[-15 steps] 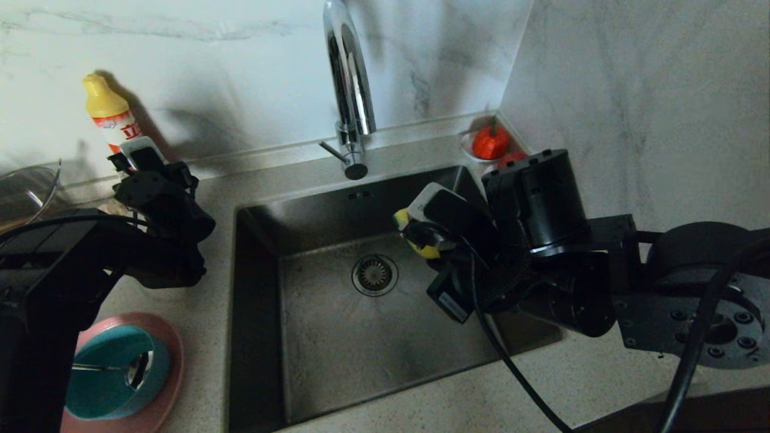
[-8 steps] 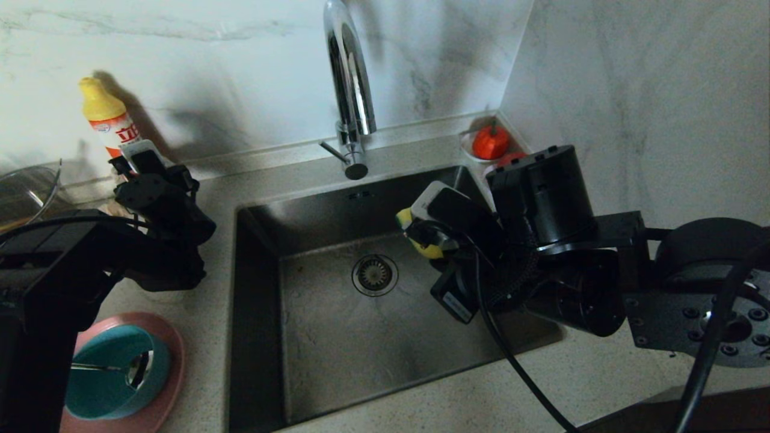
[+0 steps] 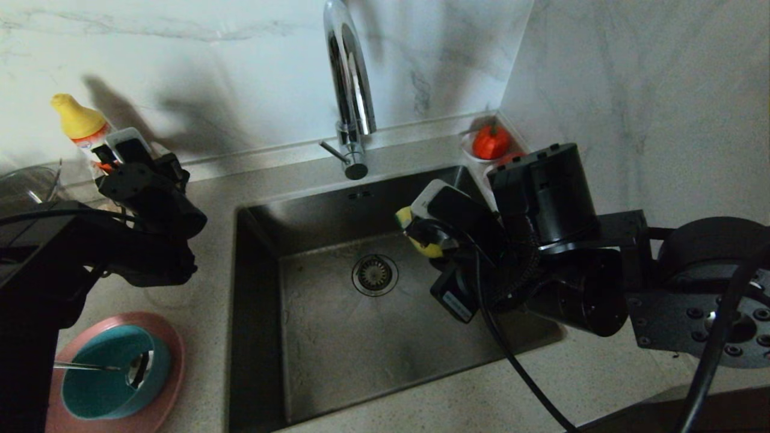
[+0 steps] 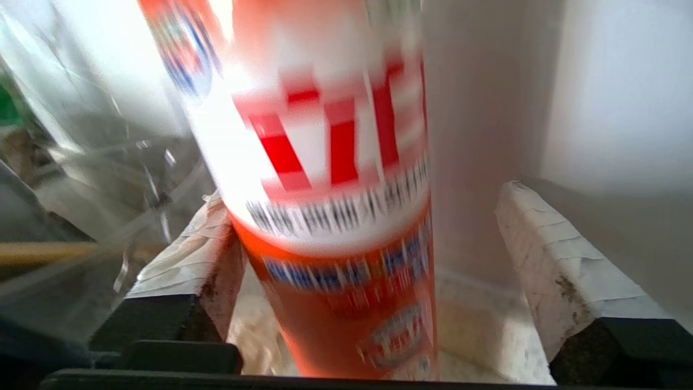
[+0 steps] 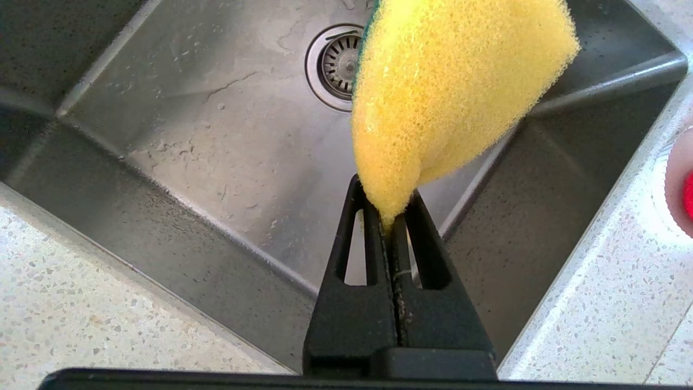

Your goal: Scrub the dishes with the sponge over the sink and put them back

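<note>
A: Right, nearest the robot, what's on the counter?
B: Pink plate at front left, teal bowl sitting on it, spoon lying in the bowl w/ handle pointing left. All beside the sink, not over it.
A: And the right gripper?
B: Clenched on a corner of the sponge, yellow foam squashed between the black fingers. It hangs above the basin, near the drain strainer, toward the sink's right side.
A: Left gripper?
B: Farther back on the left counter, by the wall. Fingers spread wide around the detergent bottle; one taped pad looks to touch it, other stands clear. Bottle's tilted, yellow cap leaning left.
A: Behind that?
B: Glass pot at far left, tap at the sink's back edge, red fruit on a saucer in the rear right corner.
</note>
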You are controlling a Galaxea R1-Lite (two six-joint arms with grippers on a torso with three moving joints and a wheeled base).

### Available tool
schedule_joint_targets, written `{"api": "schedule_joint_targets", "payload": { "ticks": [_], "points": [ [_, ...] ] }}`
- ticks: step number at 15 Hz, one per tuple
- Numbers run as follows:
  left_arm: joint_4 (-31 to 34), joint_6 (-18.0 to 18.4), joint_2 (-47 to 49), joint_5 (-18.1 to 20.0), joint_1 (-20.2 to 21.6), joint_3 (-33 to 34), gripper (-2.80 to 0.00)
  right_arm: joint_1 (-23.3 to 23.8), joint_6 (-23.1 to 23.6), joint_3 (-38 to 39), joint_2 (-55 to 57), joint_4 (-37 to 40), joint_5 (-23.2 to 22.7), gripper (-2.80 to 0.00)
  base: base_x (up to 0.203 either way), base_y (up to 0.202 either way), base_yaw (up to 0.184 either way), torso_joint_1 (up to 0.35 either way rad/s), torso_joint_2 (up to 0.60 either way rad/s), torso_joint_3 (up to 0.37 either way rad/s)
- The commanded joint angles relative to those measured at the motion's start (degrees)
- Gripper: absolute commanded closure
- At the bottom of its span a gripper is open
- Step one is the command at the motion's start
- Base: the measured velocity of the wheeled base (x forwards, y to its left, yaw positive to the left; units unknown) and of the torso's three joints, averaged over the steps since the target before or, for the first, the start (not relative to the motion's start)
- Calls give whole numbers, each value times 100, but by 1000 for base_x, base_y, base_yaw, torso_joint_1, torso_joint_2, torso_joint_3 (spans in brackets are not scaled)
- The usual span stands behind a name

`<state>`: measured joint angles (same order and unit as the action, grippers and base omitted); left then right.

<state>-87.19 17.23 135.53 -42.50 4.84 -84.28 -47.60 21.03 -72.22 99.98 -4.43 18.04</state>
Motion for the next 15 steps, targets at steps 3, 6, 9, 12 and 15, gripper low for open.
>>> {"api": "schedule_joint_targets", "payload": {
  "ticks": [3, 6, 9, 12, 15],
  "points": [
    [-48, 9, -462, -20, 8, 292, -280, 6, 6, 32, -31, -6, 6, 0, 0, 0, 0, 0, 0, 0],
    [-48, 8, -951, -14, 2, 546, -280, 19, 6, 50, -36, -6, 6, 0, 0, 0, 0, 0, 0, 0],
    [-48, 19, -1497, -7, -32, 727, -280, 23, 6, 94, -60, -6, 6, 0, 0, 0, 0, 0, 0, 0],
    [69, 34, -2216, -4, -146, 781, -280, 23, 6, 94, -119, 3, 31, 0, 0, 0, 0, 0, 0, 0],
    [536, 28, -2859, 11, -282, 759, -280, 23, 15, 154, -92, 27, 208, 0, 0, 0, 0, 0, 0, 0]
  ]
}}
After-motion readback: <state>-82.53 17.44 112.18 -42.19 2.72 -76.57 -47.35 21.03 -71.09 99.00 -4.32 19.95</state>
